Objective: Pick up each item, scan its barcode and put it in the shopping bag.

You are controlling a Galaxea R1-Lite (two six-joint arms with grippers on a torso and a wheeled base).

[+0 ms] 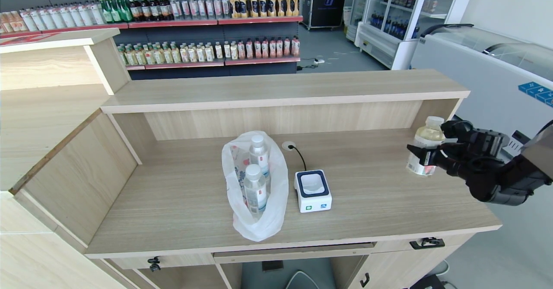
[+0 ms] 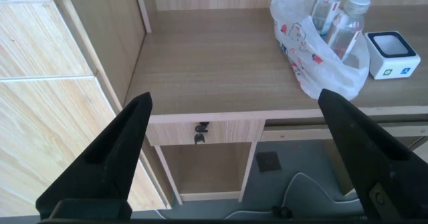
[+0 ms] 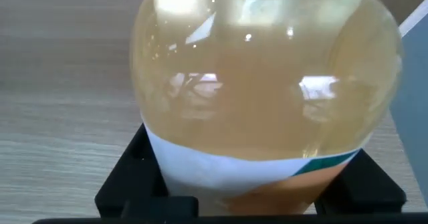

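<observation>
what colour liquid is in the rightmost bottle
Pale amber; clear plastic bottle, best in right wrist view.

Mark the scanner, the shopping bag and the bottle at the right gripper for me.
barcode scanner [image 1: 312,183], head view, top window.
shopping bag [image 1: 279,188], head view, scanner-side wall.
yellow drink bottle [image 1: 427,138], head view, upper body.

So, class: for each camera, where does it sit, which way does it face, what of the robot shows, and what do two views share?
Head view: high up, looking forward and down over the counter; the right gripper holds a bottle at the right.
Left wrist view: before the counter's front edge, facing it between the open left gripper.
Right wrist view: close against the bottle, gripper fingers either side.
Shared: head and left wrist views both show the shopping bag and scanner.
</observation>
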